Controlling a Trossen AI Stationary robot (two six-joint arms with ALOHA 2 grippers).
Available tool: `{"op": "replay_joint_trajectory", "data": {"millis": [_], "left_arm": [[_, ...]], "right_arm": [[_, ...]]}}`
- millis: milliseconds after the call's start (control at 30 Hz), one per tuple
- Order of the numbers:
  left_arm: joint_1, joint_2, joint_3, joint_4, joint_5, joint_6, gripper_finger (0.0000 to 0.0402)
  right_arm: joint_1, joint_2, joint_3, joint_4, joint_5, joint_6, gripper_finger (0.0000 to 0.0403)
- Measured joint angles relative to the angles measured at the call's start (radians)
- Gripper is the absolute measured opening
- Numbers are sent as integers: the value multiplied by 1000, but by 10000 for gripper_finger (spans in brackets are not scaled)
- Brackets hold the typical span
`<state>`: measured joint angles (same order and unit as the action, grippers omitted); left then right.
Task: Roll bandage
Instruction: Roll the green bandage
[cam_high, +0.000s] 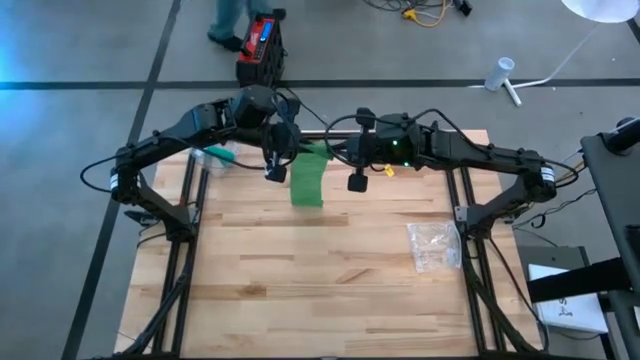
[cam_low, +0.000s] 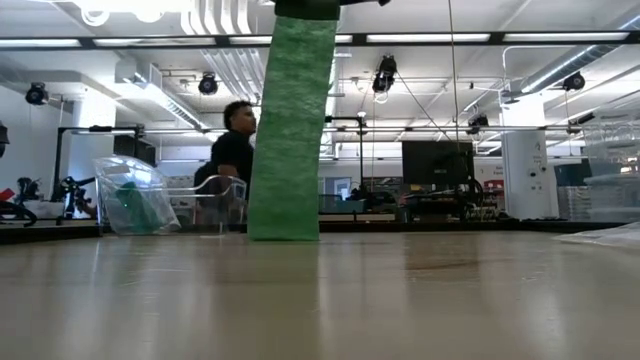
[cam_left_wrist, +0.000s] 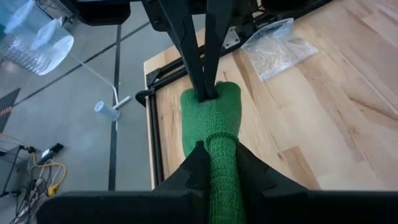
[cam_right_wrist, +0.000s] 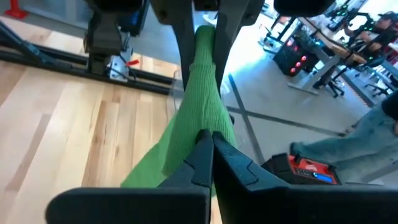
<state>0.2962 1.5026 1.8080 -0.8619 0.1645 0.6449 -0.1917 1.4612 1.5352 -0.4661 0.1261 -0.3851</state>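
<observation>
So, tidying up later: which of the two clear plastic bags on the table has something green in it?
The clear bag at the far left edge, under the left arm; the bag near the right edge holds only pale contents.

Bright, even overhead light – ceiling strips (cam_low: 420, 38) glare, soft shadows

Left tool (cam_left_wrist: 217, 163) and right tool (cam_left_wrist: 208, 93) both pinch green bandage (cam_left_wrist: 211, 121).

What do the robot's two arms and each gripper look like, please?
Both arms are dark, slim and jointed, with black cables looping loosely along them. The left gripper and right gripper each have two tapered black fingers. A small green light and a yellow tag show by the right arm's wrist.
</observation>
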Motion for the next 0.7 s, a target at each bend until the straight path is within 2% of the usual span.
{"op": "replay_joint_trajectory", "data": {"millis": [133, 267, 433, 700], "left_arm": [[0, 0, 0, 10, -5, 0, 26], [-2, 7, -13, 34, -55, 5, 29], [-6, 22, -53, 50, -70, 51, 25], [-38, 34, -67, 86, -17, 159, 24]], "right_arm": [[0, -16, -3, -6, 4, -7, 0], [-2, -52, -9, 3, 17, -41, 0], [-5, -89, -9, 120, 3, -52, 0], [-5, -15, -10, 99, -19, -194, 28]]}}
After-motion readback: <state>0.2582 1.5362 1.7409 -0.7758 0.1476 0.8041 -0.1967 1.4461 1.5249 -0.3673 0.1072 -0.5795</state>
